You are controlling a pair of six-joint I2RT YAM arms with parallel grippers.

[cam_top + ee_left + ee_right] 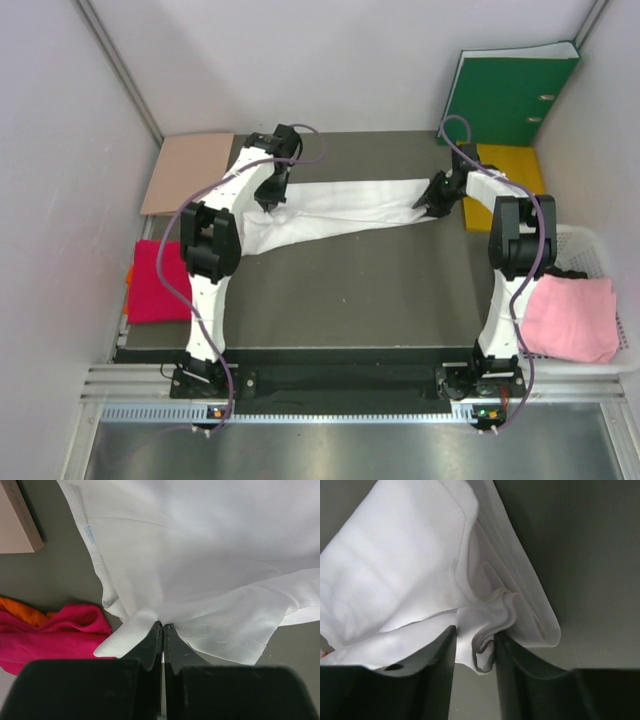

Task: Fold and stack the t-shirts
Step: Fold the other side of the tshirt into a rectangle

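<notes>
The white t-shirt point(340, 205) is stretched in a long band across the back of the table between both grippers. My left gripper point(272, 197) is shut on its hem point(163, 626); the small blue neck label point(90, 534) shows in the left wrist view. My right gripper point(430, 196) is letting go of a thick bunched fold of the white shirt point(485, 630) between its fingers point(445, 650). The crimson red t-shirt point(155, 280) lies at the table's left edge and also shows in the left wrist view point(50, 637). The pale pink t-shirt point(572, 315) lies folded at the right.
A white basket point(590, 245) holds the pink shirt at the right. A green binder point(510, 95) leans at the back right above a yellow sheet point(515, 170). A tan cardboard sheet point(188, 170) lies at the back left. An orange cloth point(20, 611) lies under the red shirt.
</notes>
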